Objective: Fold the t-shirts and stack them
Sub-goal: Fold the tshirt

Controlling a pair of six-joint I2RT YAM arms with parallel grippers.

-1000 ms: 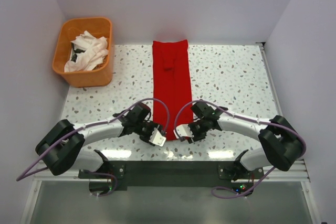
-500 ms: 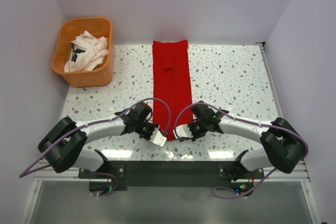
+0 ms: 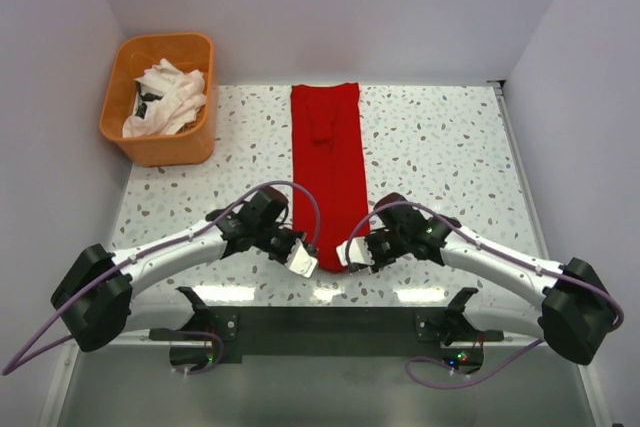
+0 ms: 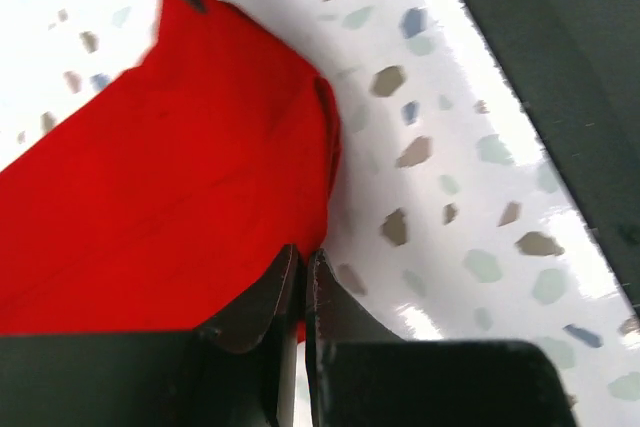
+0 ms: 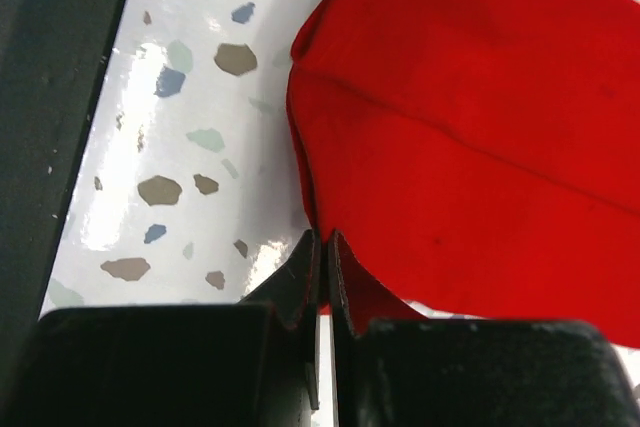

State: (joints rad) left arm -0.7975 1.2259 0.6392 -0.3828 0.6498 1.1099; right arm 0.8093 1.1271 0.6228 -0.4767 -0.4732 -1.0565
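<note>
Well, nearest the arm bases, the left tool point(image 3: 303, 263) and right tool point(image 3: 351, 255) are each pinched shut on a near corner of the red t-shirt point(image 3: 327, 157), a long strip running away across the surface point(image 3: 440, 147). I'd lift both corners level and together, then carry them farward evenly. Far left of the shirt, white t-shirts point(image 3: 170, 97) sit in the orange basket point(image 3: 160, 153).
</note>
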